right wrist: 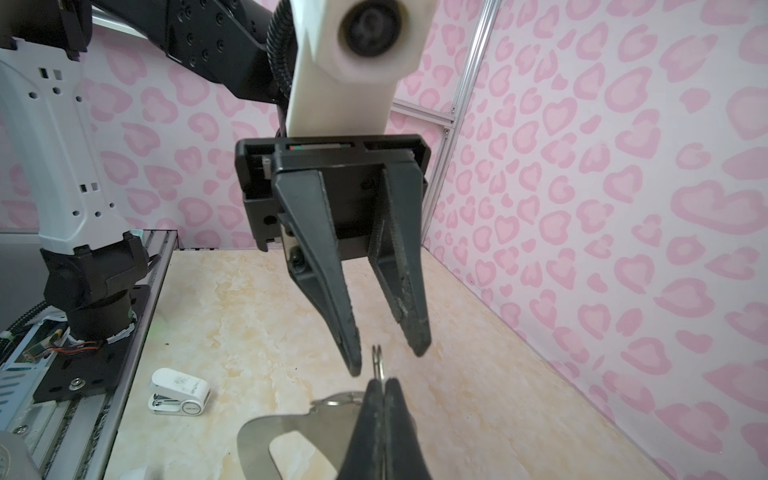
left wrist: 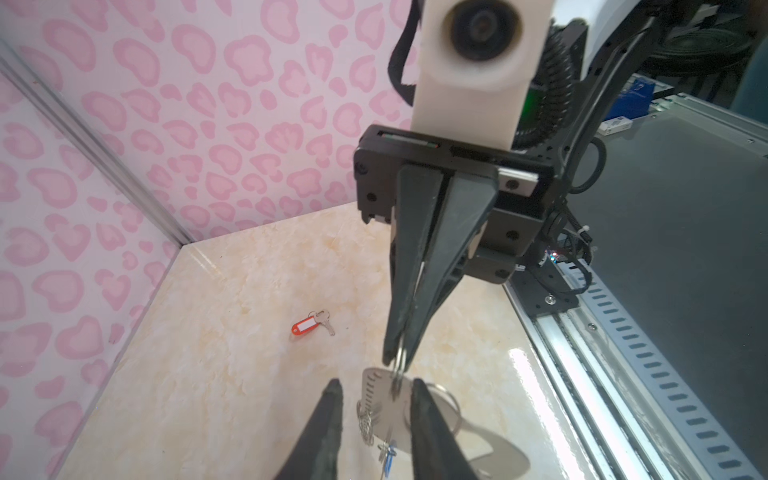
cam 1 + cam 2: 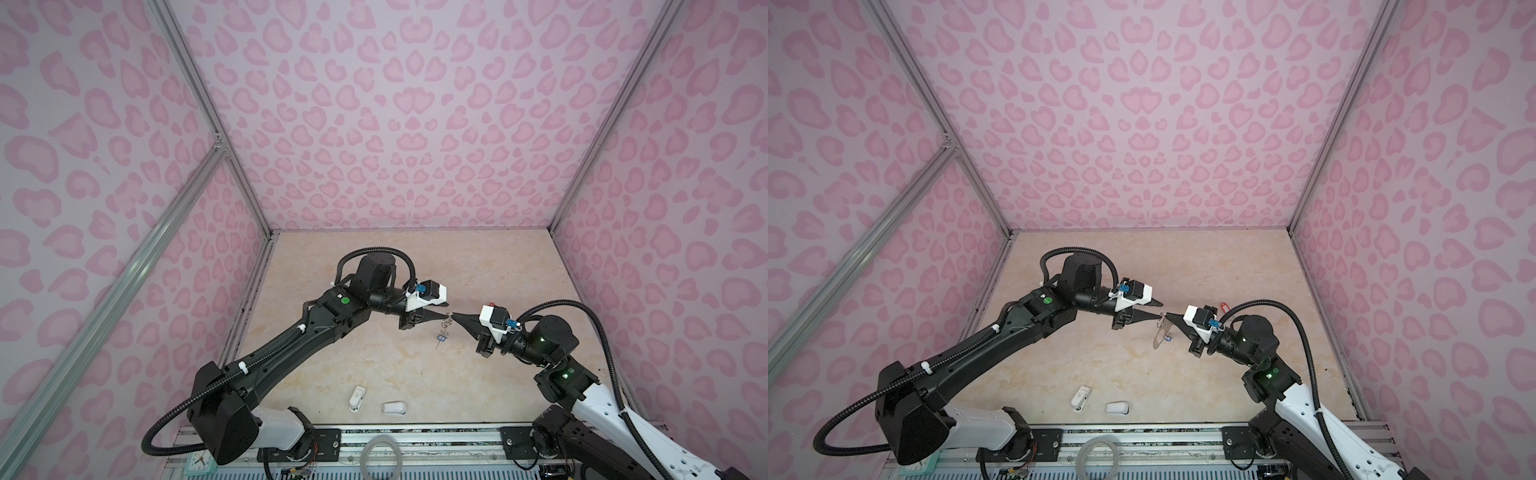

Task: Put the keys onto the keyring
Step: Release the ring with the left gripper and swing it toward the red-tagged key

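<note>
The keyring (image 3: 1160,332), a thin grey plate with an oval cut-out (image 1: 291,424), hangs above the table. My right gripper (image 1: 380,380) is shut on a wire split ring (image 1: 377,359) at the plate's edge. My left gripper (image 2: 376,386) faces it, open, with its fingertips (image 1: 353,368) either side of that ring and touching nothing. The blue key (image 2: 388,455) dangles edge-on beside the small rings at the plate's edge. The red-orange key (image 2: 309,326) lies flat on the table behind the right gripper (image 3: 1168,314), towards the right wall.
Two small white plastic pieces (image 3: 358,398) (image 3: 394,408) lie near the table's front edge. A pale grey hoop (image 3: 381,457) rests on the metal rail in front. Pink patterned walls close in three sides of the marble-look tabletop (image 3: 415,270).
</note>
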`<state>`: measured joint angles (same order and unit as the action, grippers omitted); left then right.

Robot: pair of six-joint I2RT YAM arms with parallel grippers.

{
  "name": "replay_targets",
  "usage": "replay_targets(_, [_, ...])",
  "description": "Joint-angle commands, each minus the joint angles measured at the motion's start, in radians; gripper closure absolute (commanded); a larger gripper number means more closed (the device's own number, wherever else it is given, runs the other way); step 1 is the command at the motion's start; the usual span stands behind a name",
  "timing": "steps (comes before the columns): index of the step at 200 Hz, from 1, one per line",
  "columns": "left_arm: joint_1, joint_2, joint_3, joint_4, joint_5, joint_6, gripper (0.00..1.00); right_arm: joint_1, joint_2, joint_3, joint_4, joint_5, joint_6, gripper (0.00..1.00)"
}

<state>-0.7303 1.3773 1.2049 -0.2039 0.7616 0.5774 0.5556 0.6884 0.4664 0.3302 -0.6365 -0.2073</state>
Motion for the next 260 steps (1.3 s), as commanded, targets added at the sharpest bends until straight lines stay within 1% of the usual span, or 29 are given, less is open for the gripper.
replay_targets(1, [0.002,0.013,0.030,0.043,-0.125,-0.065,0.56,-0.012,-0.034,0.002,-0.064,0.029,-0.016,1.00])
replay_targets(22, [0.003,0.049,0.088,0.027,-0.250,-0.184,0.50,-0.025,-0.073,0.011,-0.136,0.075,-0.030,1.00])
replay_targets(36, [0.012,0.076,0.124,0.018,-0.295,-0.231,0.49,-0.029,-0.096,0.027,-0.195,0.135,-0.029,1.00])
replay_targets(49, [0.020,0.094,0.128,0.045,-0.302,-0.271,0.46,-0.032,-0.118,0.045,-0.244,0.199,-0.024,1.00])
replay_targets(65, [0.025,0.132,0.134,0.056,-0.320,-0.323,0.45,-0.036,-0.146,0.072,-0.316,0.280,-0.017,1.00])
replay_targets(69, [0.026,0.145,0.167,0.057,-0.325,-0.337,0.44,-0.039,-0.152,0.081,-0.337,0.300,-0.018,1.00])
replay_targets(79, [0.032,0.189,0.202,0.043,-0.335,-0.388,0.48,-0.041,-0.168,0.104,-0.397,0.361,-0.018,1.00])
replay_targets(89, [0.039,0.243,0.249,0.022,-0.312,-0.445,0.48,-0.046,-0.190,0.123,-0.448,0.420,-0.019,1.00])
replay_targets(110, [0.045,0.362,0.349,0.020,-0.296,-0.571,0.48,-0.052,-0.244,0.162,-0.523,0.591,0.004,1.00])
replay_targets(122, [0.041,0.438,0.402,0.029,-0.274,-0.621,0.48,-0.057,-0.272,0.185,-0.563,0.675,0.010,1.00])
replay_targets(133, [0.029,0.510,0.450,0.033,-0.269,-0.653,0.48,-0.062,-0.289,0.211,-0.604,0.722,0.007,1.00])
replay_targets(144, [0.010,0.576,0.493,0.035,-0.270,-0.657,0.49,-0.067,-0.297,0.237,-0.644,0.763,0.004,1.00])
replay_targets(165, [-0.035,0.690,0.571,0.041,-0.333,-0.644,0.49,-0.067,-0.302,0.284,-0.700,0.830,0.010,1.00])
replay_targets(202, [-0.091,0.847,0.676,0.041,-0.422,-0.614,0.50,-0.067,-0.345,0.318,-0.734,0.941,-0.003,1.00])
replay_targets(217, [-0.108,0.893,0.698,0.049,-0.450,-0.607,0.50,-0.067,-0.363,0.328,-0.783,0.991,-0.013,1.00])
replay_targets(237, [-0.148,0.950,0.736,0.049,-0.553,-0.573,0.50,-0.066,-0.351,0.358,-0.850,1.033,0.001,1.00])
replay_targets(260, [-0.193,1.012,0.782,0.068,-0.646,-0.541,0.50,-0.066,-0.330,0.361,-0.838,1.070,0.034,1.00])
